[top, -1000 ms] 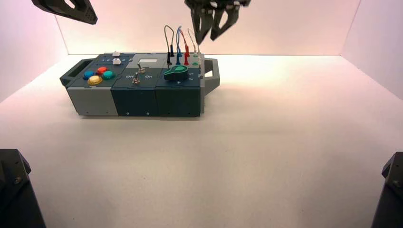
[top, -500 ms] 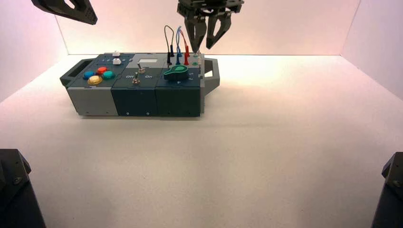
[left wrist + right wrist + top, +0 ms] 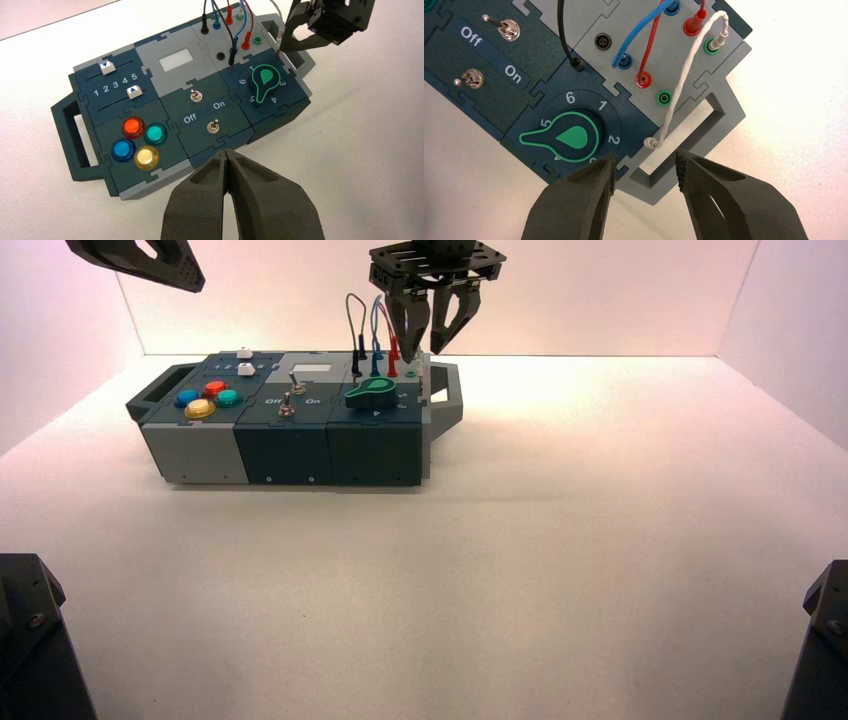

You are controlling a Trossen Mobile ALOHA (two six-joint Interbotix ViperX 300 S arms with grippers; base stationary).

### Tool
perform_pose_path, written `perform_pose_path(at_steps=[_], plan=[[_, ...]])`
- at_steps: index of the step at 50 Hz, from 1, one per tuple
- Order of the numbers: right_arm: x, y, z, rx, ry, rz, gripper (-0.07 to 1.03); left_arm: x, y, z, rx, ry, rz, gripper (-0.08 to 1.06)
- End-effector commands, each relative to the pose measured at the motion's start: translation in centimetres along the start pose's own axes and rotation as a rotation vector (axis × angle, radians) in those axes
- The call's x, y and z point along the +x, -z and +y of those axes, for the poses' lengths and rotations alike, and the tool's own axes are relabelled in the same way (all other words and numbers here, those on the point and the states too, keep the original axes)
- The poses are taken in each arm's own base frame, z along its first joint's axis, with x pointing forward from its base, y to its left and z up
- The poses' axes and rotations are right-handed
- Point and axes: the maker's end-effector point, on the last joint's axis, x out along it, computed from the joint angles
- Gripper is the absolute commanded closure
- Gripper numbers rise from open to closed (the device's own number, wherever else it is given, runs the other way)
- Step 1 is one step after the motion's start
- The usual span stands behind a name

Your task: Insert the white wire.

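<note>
My right gripper (image 3: 421, 358) hovers, fingers spread, over the box's far right corner; white wire (image 3: 685, 75) arches there, one plug loose. I should centre on that plug, then pinch squarely. Left gripper (image 3: 226, 151) idles at left, fingers together.

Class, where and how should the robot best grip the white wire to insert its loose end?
Probably by the loose plug, coming from above with the right end effector, one finger on each side. That plug sits free near the handle, outside the green-ringed socket, while the wire's other end stands in a green socket; the cord between is thin and arched.
</note>
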Motion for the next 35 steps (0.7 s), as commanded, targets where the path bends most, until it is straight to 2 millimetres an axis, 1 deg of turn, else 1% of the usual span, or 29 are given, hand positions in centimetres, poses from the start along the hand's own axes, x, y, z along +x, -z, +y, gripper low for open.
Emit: perform_pose_path(at_steps=[1, 5, 12, 18, 20, 26, 32, 35], plan=[[-1.3, -1.5, 0.2, -0.009, 0.000, -0.048, 0.34, -0.2, -0.6, 0.0, 0.008, -0.003, -0.019, 1.01], [-1.1, -1.6, 0.2, -0.007, -0.001, -0.045, 0.35, -0.2, -0.6, 0.0, 0.008, -0.003, -0.019, 1.01], [-0.8, -1.7, 0.2, -0.009, 0.000, -0.043, 0.40, -0.1, -0.6, 0.0, 0.008, -0.003, -0.017, 1.01], [-0.5, -2.1, 0.1, -0.010, 0.002, -0.043, 0.42, -0.1, -0.6, 0.0, 0.008, -0.003, -0.017, 1.01], [-0.4, -2.1, 0.0, -0.009, 0.002, -0.038, 0.44, -0.1, -0.6, 0.0, 0.008, -0.003, -0.017, 1.01], [-0.1, -2.1, 0.1, -0.013, 0.002, -0.032, 0.56, -0.1, -0.6, 0.0, 0.009, -0.004, -0.017, 1.01], [-0.1, -2.1, 0.0, -0.013, 0.004, -0.030, 0.62, -0.1, -0.6, 0.0, 0.008, -0.003, -0.017, 1.01], [-0.1, -2.1, 0.0, -0.017, 0.006, -0.030, 0.63, -0.1, -0.6, 0.0, 0.008, -0.003, -0.016, 1.01]])
